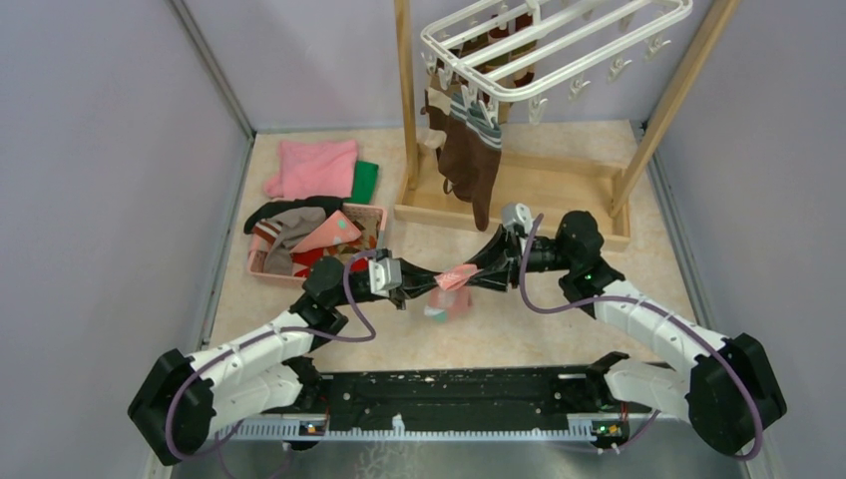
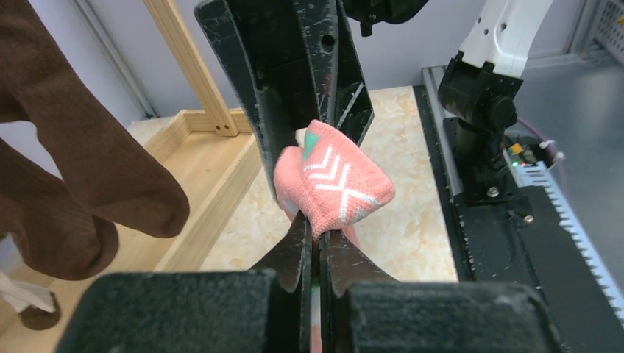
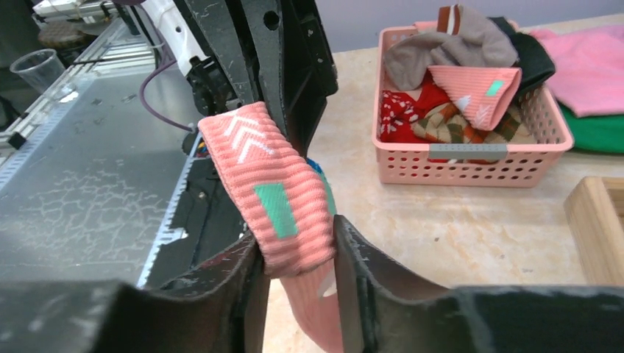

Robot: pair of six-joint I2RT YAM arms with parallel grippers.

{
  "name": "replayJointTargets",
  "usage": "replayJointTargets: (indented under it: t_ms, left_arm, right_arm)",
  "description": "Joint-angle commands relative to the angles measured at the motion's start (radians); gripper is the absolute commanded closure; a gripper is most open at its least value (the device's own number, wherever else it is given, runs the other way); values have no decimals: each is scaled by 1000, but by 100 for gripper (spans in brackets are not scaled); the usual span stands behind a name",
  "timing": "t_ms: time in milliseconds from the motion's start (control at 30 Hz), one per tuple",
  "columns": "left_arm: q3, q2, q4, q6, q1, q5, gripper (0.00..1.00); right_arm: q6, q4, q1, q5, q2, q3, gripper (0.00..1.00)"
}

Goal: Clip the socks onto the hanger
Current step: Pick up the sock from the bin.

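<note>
Above mid-table, the pink sock [image 1: 456, 278] stretches left to right between the left gripper [image 1: 437, 285], clamped tight on one end, and the right gripper [image 1: 471, 276], opening around the other, with the hanger [image 1: 599, 53] up beyond, nearer the right arm.

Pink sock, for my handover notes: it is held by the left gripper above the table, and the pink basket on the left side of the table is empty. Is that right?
Not quite. The pink basket is not empty: it holds several socks, as the right wrist view shows. The rest stands: the pink sock is held by the left gripper, above the table.
</note>
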Motion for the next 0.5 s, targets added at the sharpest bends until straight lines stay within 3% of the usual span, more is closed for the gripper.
replayJointTargets:
  t_ms: [0, 67, 133, 467]
  left_arm:
    - [13, -17, 53, -147, -4, -10, 100]
    - [16, -10, 53, -193, -3, -32, 100]
    - [18, -7, 44, -229, -2, -69, 100]
    - [33, 0, 54, -315, 4, -94, 100]
  right_arm:
    - [-6, 64, -3, 29, -37, 31, 51]
    - [8, 92, -3, 38, -52, 14, 34]
    - [9, 103, -4, 47, -68, 7, 25]
    - [22, 155, -13, 69, -150, -18, 20]
